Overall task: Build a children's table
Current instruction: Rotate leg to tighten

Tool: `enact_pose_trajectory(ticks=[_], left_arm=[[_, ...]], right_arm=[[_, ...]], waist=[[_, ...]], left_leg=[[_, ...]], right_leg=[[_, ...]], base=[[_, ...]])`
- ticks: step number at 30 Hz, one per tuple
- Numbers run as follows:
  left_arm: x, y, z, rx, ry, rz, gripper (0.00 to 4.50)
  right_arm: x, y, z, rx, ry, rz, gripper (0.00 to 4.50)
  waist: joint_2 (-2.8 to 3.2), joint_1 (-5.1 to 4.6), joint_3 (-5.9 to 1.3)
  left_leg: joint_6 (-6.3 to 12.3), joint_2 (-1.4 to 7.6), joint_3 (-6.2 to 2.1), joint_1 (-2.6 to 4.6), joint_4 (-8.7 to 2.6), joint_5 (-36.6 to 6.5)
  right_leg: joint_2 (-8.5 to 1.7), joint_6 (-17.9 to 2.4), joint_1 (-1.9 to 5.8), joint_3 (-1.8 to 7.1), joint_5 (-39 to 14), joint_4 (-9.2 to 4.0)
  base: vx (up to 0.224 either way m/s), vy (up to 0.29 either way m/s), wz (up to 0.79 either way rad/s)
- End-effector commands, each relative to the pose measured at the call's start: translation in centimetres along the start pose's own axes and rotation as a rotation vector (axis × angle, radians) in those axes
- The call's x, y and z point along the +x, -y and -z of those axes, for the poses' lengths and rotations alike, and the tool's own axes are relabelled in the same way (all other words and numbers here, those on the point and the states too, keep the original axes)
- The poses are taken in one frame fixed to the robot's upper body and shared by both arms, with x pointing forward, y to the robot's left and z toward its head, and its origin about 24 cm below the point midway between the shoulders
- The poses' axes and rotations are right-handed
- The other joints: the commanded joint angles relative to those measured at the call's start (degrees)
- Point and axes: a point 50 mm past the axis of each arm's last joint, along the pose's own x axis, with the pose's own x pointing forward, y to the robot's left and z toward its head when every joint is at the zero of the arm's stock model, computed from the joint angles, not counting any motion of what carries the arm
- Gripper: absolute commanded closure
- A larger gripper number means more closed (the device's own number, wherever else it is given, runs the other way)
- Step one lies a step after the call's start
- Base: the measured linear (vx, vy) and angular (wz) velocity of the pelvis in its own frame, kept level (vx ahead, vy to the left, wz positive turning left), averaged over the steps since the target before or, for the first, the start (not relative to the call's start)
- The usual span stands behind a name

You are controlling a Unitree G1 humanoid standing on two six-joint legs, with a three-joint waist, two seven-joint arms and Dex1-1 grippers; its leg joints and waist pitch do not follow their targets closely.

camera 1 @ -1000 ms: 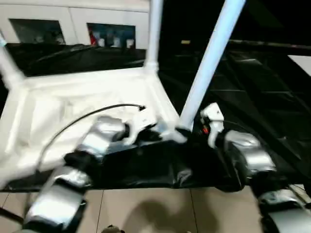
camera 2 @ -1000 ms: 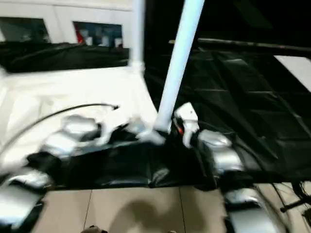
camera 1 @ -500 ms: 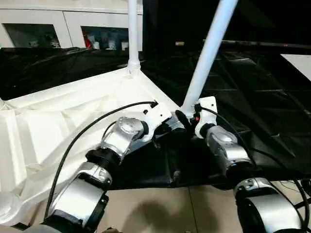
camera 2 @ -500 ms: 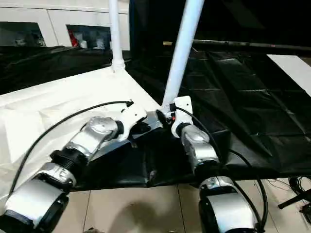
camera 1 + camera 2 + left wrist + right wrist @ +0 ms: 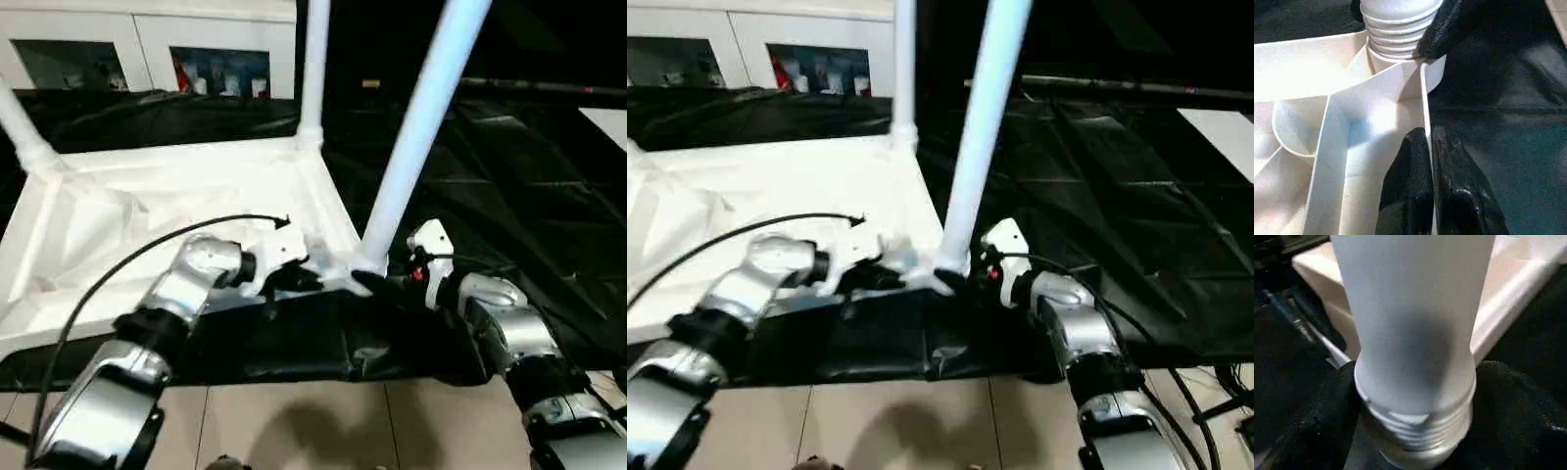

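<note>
The children's table lies upside down: its white tabletop [image 5: 147, 225] shows its ribbed underside. Three white legs stand in corner sockets, at the far left [image 5: 22, 132], the far right [image 5: 313, 69] and the near right [image 5: 416, 127]. My left gripper [image 5: 1427, 142] is shut on the tabletop's thin rim wall beside the near right socket. My right gripper [image 5: 377, 284] is at the foot of the near right leg [image 5: 1410, 323], open. Its black fingers [image 5: 1317, 431] stand spread on either side of the leg's threaded base, close against it.
The tabletop rests on a platform draped in black sheeting [image 5: 509, 196] that runs on to the right. Behind stands a white cabinet with glass doors [image 5: 147, 49]. Beige floor tiles [image 5: 294, 421] lie below the platform's front edge. A black cable [image 5: 147, 255] arcs over my left forearm.
The tabletop has turned, its legs and my arms shifting with it. Both grippers stay at the near right corner, the left on the rim and the right at the leg's base.
</note>
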Motion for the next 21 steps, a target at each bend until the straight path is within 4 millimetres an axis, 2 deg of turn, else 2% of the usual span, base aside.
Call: enact_pose_trajectory(ticks=[1,4,5,7,11,14,16,20,21], left_arm=[[0.8,0.9,-1.0,0.035,0.066,0.096,4.50],[0.6,0.9,-0.7,0.029,0.061,0.094,4.50],[0.6,0.9,-0.6,0.027,0.060,0.095,4.50],[0.5,1.0,-0.5,0.023,0.058,0.098,4.50],[0.4,1.2,-0.4,0.015,0.055,0.104,4.50],[0.4,1.3,-0.3,0.008,0.053,0.106,4.50],[0.4,1.3,-0.2,0.007,0.050,0.105,4.50],[0.6,1.2,0.0,0.002,0.038,0.073,4.50],[0.9,0.7,0.1,-0.010,0.021,0.003,4.50]], right_arm=[[-0.7,0.5,-0.8,-0.023,0.017,-0.002,0.62],[-0.7,0.2,-0.8,-0.026,0.014,-0.041,0.62],[-0.7,0.1,-0.8,-0.023,0.015,-0.050,0.90],[-0.8,-0.1,-0.7,-0.020,0.011,-0.068,0.97],[-0.9,-0.2,-0.5,-0.011,0.006,-0.086,1.21],[-1.0,-0.3,-0.3,0.005,0.003,-0.095,1.58],[-1.0,-0.3,-0.2,0.011,0.001,-0.094,1.63],[-0.9,-0.2,0.2,0.043,-0.007,-0.047,1.72],[-0.6,0.2,0.7,0.071,-0.021,0.036,1.73]], waist=[[-0.47,-0.02,-3.80],[-0.57,0.35,-3.72],[-0.53,0.46,-3.74],[-0.75,0.72,-3.76],[-0.95,0.70,-3.79],[-0.89,0.74,-3.75],[-0.92,0.74,-3.75],[-0.94,0.71,-3.71],[-0.92,0.63,-3.63]], left_leg=[[5.27,1.67,-0.04,0.68,-3.48,-7.5],[4.79,1.66,-0.03,0.64,-3.52,-7.5],[4.70,1.67,-0.03,0.69,-3.52,-7.6],[4.59,1.72,0.00,0.72,-3.51,-7.4],[4.60,1.66,-0.01,0.63,-3.49,-6.7],[4.71,1.65,0.02,0.65,-3.49,-6.6],[4.60,1.62,0.01,0.64,-3.49,-6.5],[4.36,1.57,0.02,0.62,-3.50,-6.7],[4.08,1.63,0.01,0.67,-3.59,-7.1]], right_leg=[[-3.08,-15.5,3.12,2.75,-0.5,-4.11],[-3.15,-14.7,3.13,2.82,-2.0,-4.19],[-3.17,-14.5,3.13,2.81,-2.3,-4.22],[-3.20,-14.2,3.08,2.85,-2.3,-4.15],[-3.16,-13.9,3.09,2.82,-2.0,-4.05],[-3.15,-13.8,3.01,2.82,-2.4,-4.11],[-3.13,-13.7,3.01,2.83,-2.6,-4.11],[-3.15,-13.4,3.02,2.86,-3.2,-4.21],[-3.12,-13.1,2.90,2.87,-4.1,-4.32]], base=[[0.000,0.000,0.00],[0.000,0.000,0.00],[0.000,0.000,0.00],[0.000,0.000,0.00],[0.000,0.000,0.00],[0.000,0.000,0.00],[0.000,0.000,0.00],[0.000,0.000,0.00],[0.000,0.000,0.00]])
